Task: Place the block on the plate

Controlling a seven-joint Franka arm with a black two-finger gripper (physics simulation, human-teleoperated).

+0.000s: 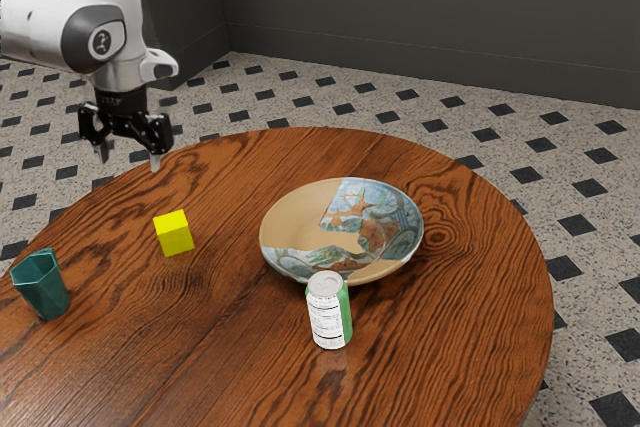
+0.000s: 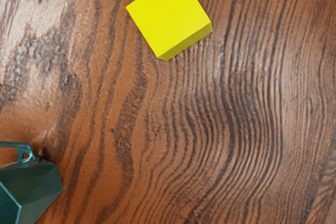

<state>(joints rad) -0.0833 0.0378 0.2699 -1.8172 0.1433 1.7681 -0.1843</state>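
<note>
Claw (image 1: 128, 157), black, two-fingered, fingers parted and released, in the exterior view; below it and apart, one matte yellow block (image 1: 173, 234), cube-shaped, resting on a round counter (image 1: 235, 337) of dark-streaked, glossy wood. One teal faceted mug (image 1: 42, 287), its looped handle (image 2: 23, 151) seen in the wrist view. Exterior view, farther out: one round tan plate (image 1: 295, 217), painted blue-green and rust; just beside it, one upright green-and-white can (image 1: 328, 312).
</note>
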